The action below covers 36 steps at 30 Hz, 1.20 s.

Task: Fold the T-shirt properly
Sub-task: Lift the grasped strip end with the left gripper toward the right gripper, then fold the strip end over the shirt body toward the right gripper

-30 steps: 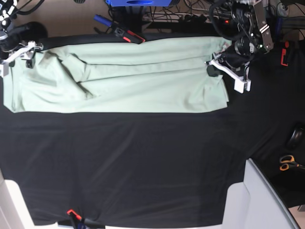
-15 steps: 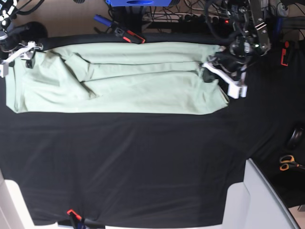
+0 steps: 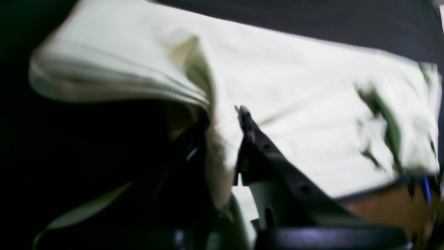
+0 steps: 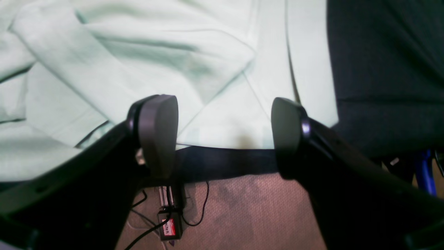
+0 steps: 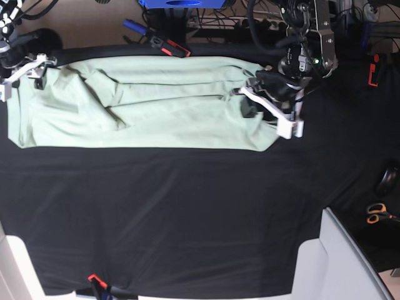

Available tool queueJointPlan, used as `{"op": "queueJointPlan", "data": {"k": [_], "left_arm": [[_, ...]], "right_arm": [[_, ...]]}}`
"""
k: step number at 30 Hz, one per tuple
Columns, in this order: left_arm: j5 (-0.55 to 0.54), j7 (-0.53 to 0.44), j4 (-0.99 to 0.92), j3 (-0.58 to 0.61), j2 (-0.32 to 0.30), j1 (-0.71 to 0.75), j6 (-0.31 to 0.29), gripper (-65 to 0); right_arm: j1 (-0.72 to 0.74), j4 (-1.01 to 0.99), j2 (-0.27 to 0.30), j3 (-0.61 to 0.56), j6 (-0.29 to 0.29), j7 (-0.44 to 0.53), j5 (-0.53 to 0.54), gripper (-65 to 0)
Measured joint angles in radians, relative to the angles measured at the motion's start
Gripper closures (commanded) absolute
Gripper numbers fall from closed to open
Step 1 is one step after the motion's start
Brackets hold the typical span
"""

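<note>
Left gripper (image 5: pixel 253 103) reaching in over the shirt's end on the base view's right, white fingers (image 5: pixel 275 115) angled toward the table's near side. Jaws pressed together on a fold of the T-shirt (image 5: pixel 144 103); in the left wrist view, pale cloth (image 3: pixel 215 156) running down between the dark fingers (image 3: pixel 256 146) and bulging in layers beside them. That view blurring badly, so finer detail not telling.

Right gripper (image 5: pixel 22 72) sitting at the shirt's opposite end, at the far corner on the base view's left. Jaws spread wide, holding nothing; in the right wrist view, both pads (image 4: pixel 159 132) hanging apart over the shirt's edge (image 4: pixel 222 139), with black cloth (image 4: pixel 225 161) and brown floor (image 4: pixel 242 208) showing between them.

Shirt lying along the far side of the black cloth (image 5: pixel 187 219), stretching across most of its width, creased and bunched toward the left. Near edge running fairly straight. Far edge lying close to the table's rim, near a red-handled clamp (image 5: pixel 169 47). Wide stretch of black cloth lying open on the near side. Scissors (image 5: pixel 377 214) resting well apart at the right.
</note>
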Motion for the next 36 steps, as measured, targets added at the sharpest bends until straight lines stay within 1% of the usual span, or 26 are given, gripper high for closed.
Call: {"op": "queueJointPlan", "data": {"k": [1, 2, 6, 8, 10, 15, 17, 20, 23, 24, 26, 27, 30, 31, 34, 36], "left_arm": [[0.006, 0.005, 0.013, 0.000, -0.003, 0.005, 0.022, 0.0], [0.003, 0.006, 0.021, -0.001, -0.010, 0.008, 0.031, 0.0], [0.003, 0.013, 0.022, 0.001, -0.010, 0.005, 0.033, 0.0], [0.003, 0.073, 0.024, 0.001, -0.007, 0.005, 0.033, 0.0], [0.005, 0.104, 0.031, 0.001, -0.002, 0.005, 0.034, 0.0], [0.000, 0.133, 0.102, 0.001, -0.002, -0.009, 0.039, 0.0], [0.000, 0.166, 0.108, 0.001, -0.002, -0.019, 0.039, 0.0], [0.016, 0.196, 0.107, 0.053, -0.005, -0.045, 0.044, 0.0], [0.007, 0.199, 0.107, 0.122, -0.002, -0.059, 0.043, 0.0], [0.007, 0.203, 0.107, 0.146, -0.002, -0.063, 0.057, 0.0], [0.003, 0.206, 0.106, 0.185, -0.002, -0.070, 0.150, 0.0], [0.006, 0.205, 0.106, 0.202, -0.003, -0.075, 0.186, 0.0], [0.008, 0.205, 0.106, 0.256, -0.013, -0.107, 0.237, 0.0], [0.003, 0.203, 0.106, 0.269, -0.013, -0.118, 0.277, 0.0], [0.006, 0.204, 0.106, 0.317, -0.033, -0.134, 0.370, 0.0], [0.007, 0.204, 0.101, 0.369, -0.058, -0.156, 0.415, 0.0]], "right_arm": [[0.000, 0.000, 0.000, 0.000, 0.000, 0.000, 0.000, -39.6], [0.000, 0.000, 0.000, 0.000, 0.000, 0.000, 0.000, -39.6], [0.000, 0.000, 0.000, 0.000, 0.000, 0.000, 0.000, -39.6], [0.000, 0.000, 0.000, 0.000, 0.000, 0.000, 0.000, -39.6], [0.000, 0.000, 0.000, 0.000, 0.000, 0.000, 0.000, -39.6], [0.000, 0.000, 0.000, 0.000, 0.000, 0.000, 0.000, -39.6], [0.000, 0.000, 0.000, 0.000, 0.000, 0.000, 0.000, -39.6], [0.000, 0.000, -0.002, 0.000, 0.000, 0.000, 0.000, -39.6], [0.000, 0.000, -0.003, 0.000, 0.000, 0.000, 0.000, -39.6], [0.000, 0.000, -0.002, 0.000, 0.000, 0.000, 0.000, -39.6], [0.000, 0.000, -0.002, 0.000, 0.000, -0.001, 0.000, -39.6], [0.000, 0.000, -0.003, 0.000, 0.000, -0.001, 0.000, -39.6], [0.002, 0.000, -0.002, 0.000, 0.000, -0.004, 0.000, -39.6], [0.002, 0.000, -0.003, 0.000, -0.001, -0.003, 0.000, -39.6], [0.002, 0.000, -0.002, 0.000, 0.000, -0.003, 0.000, -39.6], [0.002, 0.000, -0.003, 0.000, 0.000, -0.004, 0.000, -39.6]]}}
